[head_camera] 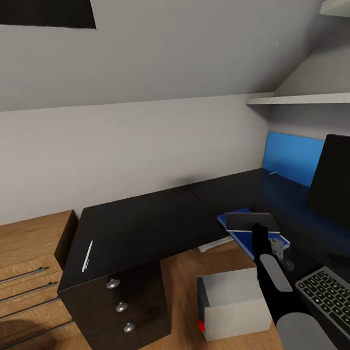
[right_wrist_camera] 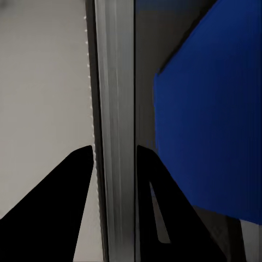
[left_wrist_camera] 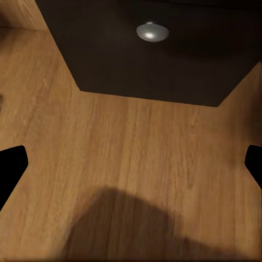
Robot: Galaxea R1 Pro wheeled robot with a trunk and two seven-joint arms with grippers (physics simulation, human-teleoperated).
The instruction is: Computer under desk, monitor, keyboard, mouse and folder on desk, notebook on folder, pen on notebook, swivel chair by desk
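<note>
Nearest, right gripper (head_camera: 259,232) clamped on notebook (head_camera: 251,222) edge, notebook held just above blue folder (head_camera: 237,232) at desk (head_camera: 234,189) front. Leftward: pen (head_camera: 87,255) on black drawer cabinet (head_camera: 127,236). Computer (head_camera: 235,303) on floor by desk edge. Keyboard (head_camera: 340,301) and monitor (head_camera: 338,183) on desk, far right. Left gripper (left_wrist_camera: 131,164) spread wide over wooden floor (left_wrist_camera: 136,158).
</note>
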